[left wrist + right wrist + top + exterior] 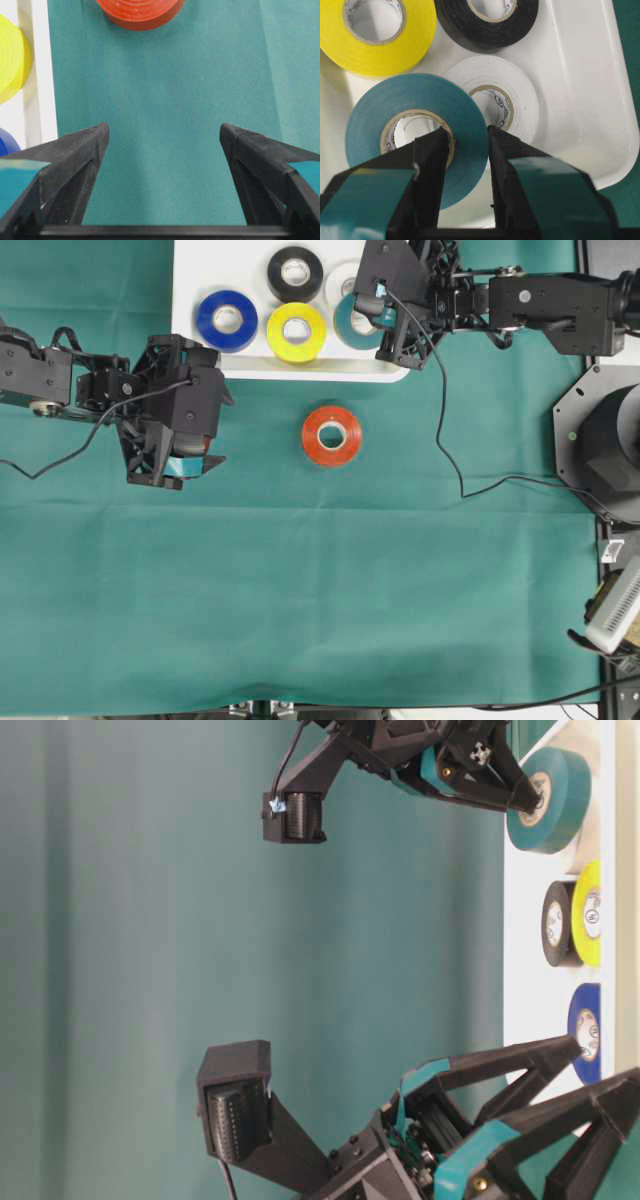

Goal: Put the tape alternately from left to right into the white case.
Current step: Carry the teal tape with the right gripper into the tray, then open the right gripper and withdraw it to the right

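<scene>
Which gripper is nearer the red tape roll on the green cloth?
Left. The left gripper sits open beside the red tape roll; the right gripper is over the white plastic case, shut on the teal tape roll.

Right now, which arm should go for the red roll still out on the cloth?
Left. The left gripper is open, empty and faces the red roll; the right gripper is shut on the teal roll over the white case.
</scene>
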Robot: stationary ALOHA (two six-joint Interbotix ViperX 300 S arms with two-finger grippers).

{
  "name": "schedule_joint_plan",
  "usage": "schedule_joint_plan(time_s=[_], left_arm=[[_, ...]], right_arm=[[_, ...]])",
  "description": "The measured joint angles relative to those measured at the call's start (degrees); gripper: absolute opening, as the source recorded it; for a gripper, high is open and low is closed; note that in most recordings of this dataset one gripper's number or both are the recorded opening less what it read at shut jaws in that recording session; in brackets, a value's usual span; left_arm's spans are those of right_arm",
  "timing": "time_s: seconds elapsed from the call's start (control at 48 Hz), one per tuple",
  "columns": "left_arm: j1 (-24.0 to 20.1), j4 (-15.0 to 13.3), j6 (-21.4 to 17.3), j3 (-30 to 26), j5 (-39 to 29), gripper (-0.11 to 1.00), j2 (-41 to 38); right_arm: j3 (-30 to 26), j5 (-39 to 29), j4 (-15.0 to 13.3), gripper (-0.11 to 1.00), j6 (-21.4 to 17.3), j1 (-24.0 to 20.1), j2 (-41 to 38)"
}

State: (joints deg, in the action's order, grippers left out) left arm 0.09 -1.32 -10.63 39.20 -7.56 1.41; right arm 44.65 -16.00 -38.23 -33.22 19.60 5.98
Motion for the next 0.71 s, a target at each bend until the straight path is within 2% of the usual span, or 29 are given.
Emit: schedule_joint_plan(time_s=[0.375, 0.417, 0.584, 0.625, 0.709], left_arm=[[0.0, -0.1, 0.0, 0.0, 0.0, 0.66, 0.0], [0.0, 0.0, 0.0, 0.0, 0.0, 0.66, 0.0], [0.0, -0.1, 0.0, 0.0, 0.0, 0.66, 0.0], [0.0, -0.1, 0.0, 0.0, -0.1, 0.66, 0.0], [0.0, -0.1, 0.0, 0.0, 0.0, 0.66, 0.0]], right_arm=[[0.1, 0.4, 0.0, 0.24, 0.0, -0.1, 0.0], [0.0, 0.4, 0.0, 0.3, -0.1, -0.1, 0.0], [0.1, 0.4, 0.0, 0.79, -0.3, 0.0, 0.1], [0.0, 0.4, 0.0, 0.8, -0.3, 0.0, 0.0], [0.0, 0.4, -0.1, 0.75, -0.3, 0.0, 0.1]])
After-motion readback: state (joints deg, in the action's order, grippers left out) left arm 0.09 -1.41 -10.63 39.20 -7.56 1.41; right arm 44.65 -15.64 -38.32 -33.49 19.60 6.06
